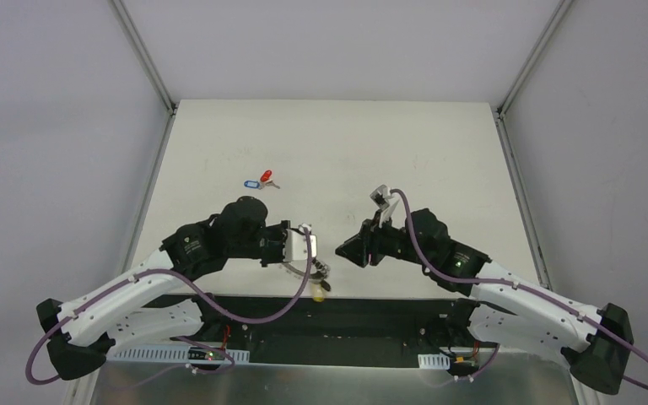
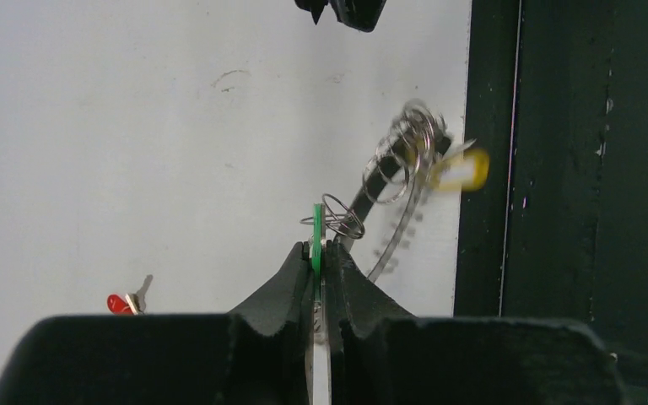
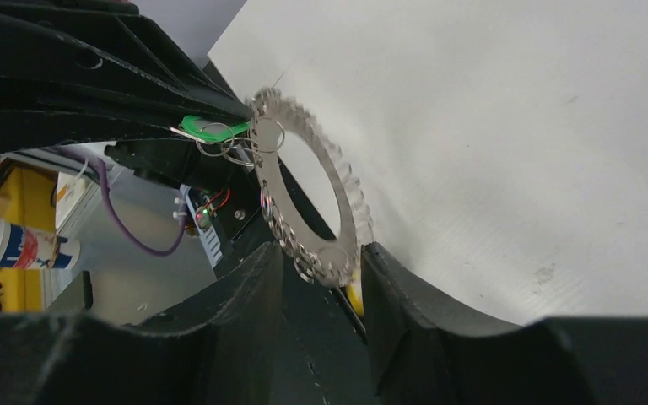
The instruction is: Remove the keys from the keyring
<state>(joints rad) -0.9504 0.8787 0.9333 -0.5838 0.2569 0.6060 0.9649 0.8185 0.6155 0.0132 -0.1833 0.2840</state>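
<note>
Left pincer (image 2: 322, 253) is clamped on the green key (image 2: 317, 229), from which the keyring (image 3: 329, 260) hangs by the near edge of the counter (image 1: 346, 152). The right pincer (image 1: 339, 250) stands part-open, short of it. Stiff, light, slippery metal is expected; its flat rim should be pinched.

We read the keyring (image 3: 331, 256) as dull grey metal, its flat band smooth and satin, its rim fringed with wire loops (image 2: 342, 218) of thin shiny wire. The green key head (image 3: 211, 129) is smooth, glossy plastic. The yellow key head (image 2: 462, 171), though blurred, looks the same. The red key (image 2: 122, 302) pairs a glossy plastic head with a dull silvery metal blade. The jaws of the left gripper (image 2: 319, 251) and right gripper (image 3: 321, 253) are matt black plastic, faintly grainy. We note the bench (image 1: 405, 143) as matt white, smooth and lightly scuffed, bordered by a dark matt strip (image 2: 574, 211).
</note>
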